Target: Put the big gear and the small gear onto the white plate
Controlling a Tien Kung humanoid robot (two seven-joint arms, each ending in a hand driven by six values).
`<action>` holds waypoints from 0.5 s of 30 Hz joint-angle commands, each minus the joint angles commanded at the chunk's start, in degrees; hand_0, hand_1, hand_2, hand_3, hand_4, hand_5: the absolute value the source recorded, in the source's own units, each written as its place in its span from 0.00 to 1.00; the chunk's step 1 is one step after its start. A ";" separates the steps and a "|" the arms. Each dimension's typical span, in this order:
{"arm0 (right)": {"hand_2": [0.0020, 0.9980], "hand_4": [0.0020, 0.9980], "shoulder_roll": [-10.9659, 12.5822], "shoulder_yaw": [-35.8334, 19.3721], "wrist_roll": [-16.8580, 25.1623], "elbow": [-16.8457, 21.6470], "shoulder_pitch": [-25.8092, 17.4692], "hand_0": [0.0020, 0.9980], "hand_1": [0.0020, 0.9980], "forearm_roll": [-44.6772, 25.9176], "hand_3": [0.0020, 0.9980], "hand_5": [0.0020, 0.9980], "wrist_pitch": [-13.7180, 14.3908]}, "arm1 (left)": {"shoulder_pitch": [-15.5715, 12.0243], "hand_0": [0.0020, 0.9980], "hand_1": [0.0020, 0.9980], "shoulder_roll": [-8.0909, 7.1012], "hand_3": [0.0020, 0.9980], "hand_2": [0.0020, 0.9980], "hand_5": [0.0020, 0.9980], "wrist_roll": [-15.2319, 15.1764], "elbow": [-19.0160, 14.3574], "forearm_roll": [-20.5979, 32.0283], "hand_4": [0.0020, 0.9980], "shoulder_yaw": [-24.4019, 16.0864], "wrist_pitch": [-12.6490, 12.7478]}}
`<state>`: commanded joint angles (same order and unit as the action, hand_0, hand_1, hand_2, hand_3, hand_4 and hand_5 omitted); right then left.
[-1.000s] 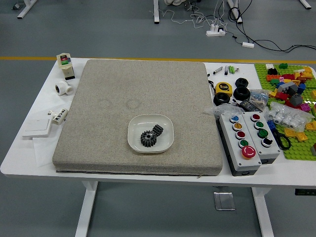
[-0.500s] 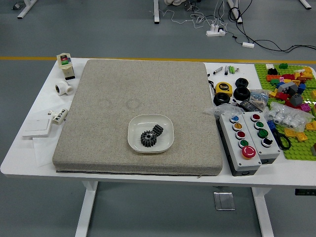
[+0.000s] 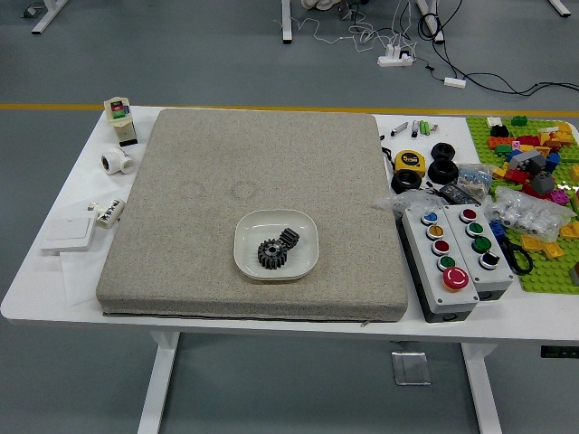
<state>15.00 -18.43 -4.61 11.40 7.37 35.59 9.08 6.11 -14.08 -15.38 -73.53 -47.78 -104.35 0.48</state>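
Since big gear (image 3: 271, 254) & small gear (image 3: 289, 238) look stiff, prob. light, pinch each by outer edge, clear of slick-looking plate (image 3: 250, 237); fingers out of view, can't tell state.

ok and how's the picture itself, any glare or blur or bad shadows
Head view: even, soft light; only faint shading inside the white square plate; head view: the two small black toothed gears lack fine detail, being small in frame; head view: no strong motion blur, no glare hiding the grey fabric mat.
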 joint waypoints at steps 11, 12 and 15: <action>0.77 0.80 0.21 -0.08 0.16 0.06 0.10 0.66 0.70 -0.13 0.62 0.71 0.01 | 0.63 0.73 0.90 -0.23 0.85 0.93 0.88 0.02 0.12 -0.03 0.99 0.37 0.04; 0.77 0.80 0.25 -0.10 0.16 0.08 0.05 0.66 0.70 -0.12 0.62 0.71 0.01 | 0.59 0.73 0.90 -0.24 0.85 0.93 0.88 0.02 0.14 -0.02 0.99 0.43 0.04; 0.77 0.80 0.33 0.09 0.19 0.09 -0.14 0.66 0.70 -0.18 0.62 0.71 -0.01 | 0.45 0.73 0.90 -0.27 0.85 0.93 0.88 0.04 0.32 0.04 0.99 0.71 0.05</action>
<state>15.33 -18.34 -4.42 11.49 7.22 35.41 9.07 6.56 -14.35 -15.34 -73.21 -47.74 -103.64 0.53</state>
